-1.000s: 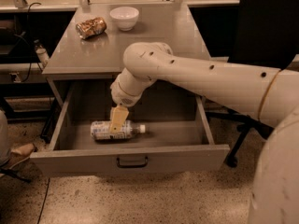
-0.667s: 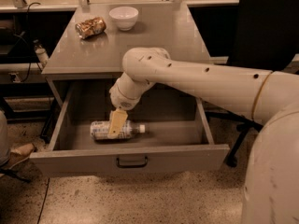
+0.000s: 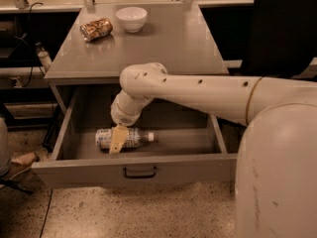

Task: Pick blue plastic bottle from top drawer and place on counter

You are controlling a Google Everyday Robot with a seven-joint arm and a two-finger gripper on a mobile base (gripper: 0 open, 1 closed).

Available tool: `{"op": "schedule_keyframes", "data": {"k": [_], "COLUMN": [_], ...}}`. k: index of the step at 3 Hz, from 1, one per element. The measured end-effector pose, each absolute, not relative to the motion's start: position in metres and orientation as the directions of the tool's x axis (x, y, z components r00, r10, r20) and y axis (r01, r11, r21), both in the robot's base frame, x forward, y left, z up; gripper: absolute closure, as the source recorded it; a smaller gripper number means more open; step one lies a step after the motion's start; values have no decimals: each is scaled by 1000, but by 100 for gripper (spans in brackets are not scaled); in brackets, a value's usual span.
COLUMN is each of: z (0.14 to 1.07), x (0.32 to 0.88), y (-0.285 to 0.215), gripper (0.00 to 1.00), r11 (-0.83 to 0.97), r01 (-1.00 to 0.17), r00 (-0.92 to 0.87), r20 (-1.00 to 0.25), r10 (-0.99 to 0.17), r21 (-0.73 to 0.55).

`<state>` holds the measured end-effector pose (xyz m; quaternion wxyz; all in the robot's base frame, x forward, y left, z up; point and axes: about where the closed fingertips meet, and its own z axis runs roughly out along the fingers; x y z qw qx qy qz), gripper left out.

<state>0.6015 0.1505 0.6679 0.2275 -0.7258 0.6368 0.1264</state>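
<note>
The speckled floor [image 3: 148,212] carries a grey cabinet, its counter [image 3: 163,48] just above the pulled-out top drawer [image 3: 89,172]. The white arm [image 3: 208,90] reaches into the top drawer, with a white bowl [image 3: 131,19] and a brown-gold can [image 3: 96,29] on the counter behind it. The blue plastic bottle [image 3: 132,137] lies on its side inside the top drawer, and the gripper [image 3: 117,140] hangs over its middle; how far it is open I cannot tell.

Dim warm light — claw [image 3: 117,140] at the bottle [image 3: 133,137] in the shadowed drawer [image 3: 133,168].
</note>
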Motion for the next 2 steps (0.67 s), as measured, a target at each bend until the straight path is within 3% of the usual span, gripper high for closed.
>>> {"op": "schedule_keyframes", "data": {"k": [2], "z": [633], "x": [605], "y": [156], "gripper": [0], "r11": [-72], "r01": [-985], "r00": [137], "r20": [-445], "r10": [-885], "r21": [-159]}}
